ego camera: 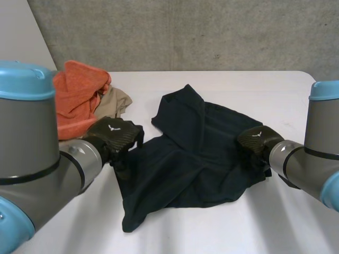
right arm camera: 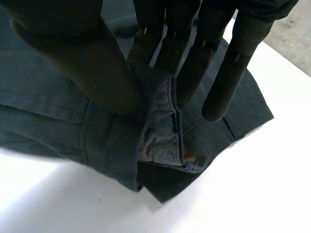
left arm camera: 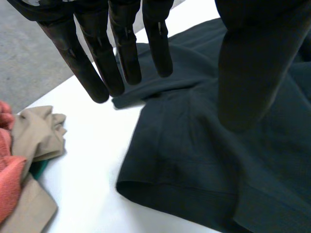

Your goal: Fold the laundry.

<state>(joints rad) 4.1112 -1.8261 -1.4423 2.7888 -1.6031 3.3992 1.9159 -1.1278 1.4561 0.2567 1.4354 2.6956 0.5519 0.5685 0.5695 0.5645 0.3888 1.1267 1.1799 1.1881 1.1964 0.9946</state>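
Observation:
A dark navy pair of shorts (ego camera: 190, 159) lies rumpled in the middle of the white table. My left hand (ego camera: 114, 135) hovers over its left edge, by a hemmed leg opening (left arm camera: 170, 189), with straight fingers (left arm camera: 124, 53) and thumb (left arm camera: 252, 73) spread apart and nothing between them. My right hand (ego camera: 257, 140) is at the shorts' right edge. There its thumb (right arm camera: 82, 63) and fingers (right arm camera: 194, 63) pinch the waistband (right arm camera: 160, 131), whose lighter inside is turned out.
An orange cloth (ego camera: 79, 95) is heaped at the table's back left, with a beige cloth (ego camera: 114, 100) beside it. The beige cloth (left arm camera: 36, 131) and orange cloth (left arm camera: 7, 179) lie near my left hand. Bare white table (ego camera: 265, 222) stretches along the front and right.

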